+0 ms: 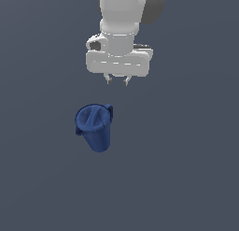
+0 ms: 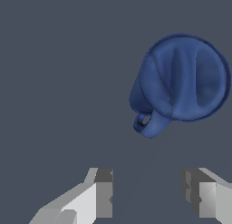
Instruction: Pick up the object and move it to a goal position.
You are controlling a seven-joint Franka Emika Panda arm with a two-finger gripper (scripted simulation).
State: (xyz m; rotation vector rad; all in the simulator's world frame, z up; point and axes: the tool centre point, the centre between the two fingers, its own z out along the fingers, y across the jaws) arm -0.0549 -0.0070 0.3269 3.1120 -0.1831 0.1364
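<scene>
The task looks barely begun: the cup point(image 1: 95, 127) is not gripped, and the gripper point(image 1: 117, 80) hangs above it and a little toward the exterior view's right, well apart from it, with nothing between the fingers. In the wrist view the gripper point(image 2: 147, 196) shows both fingers point(image 2: 103, 193) spread with a clear gap between them, narrower than the cup's rim by my judgement, and that gap holds only bare floor. The cup point(image 2: 183, 78) lies off to one side of the line between the fingers, so the gripper is not yet centred over it. It appears to stand on its narrow base, somewhat tilted, its wide rim turned up toward the cameras and its handle at the rim's right side in the exterior view. All of the work seems left: lining up over the cup, coming down, closing on it, lifting, and carrying it to the goal. No goal marker shows in either view, so I cannot tell where it must go. The surface point(image 1: 186, 178) is a plain, even dark grey-blue plane with no edge, wall or other thing in sight.
</scene>
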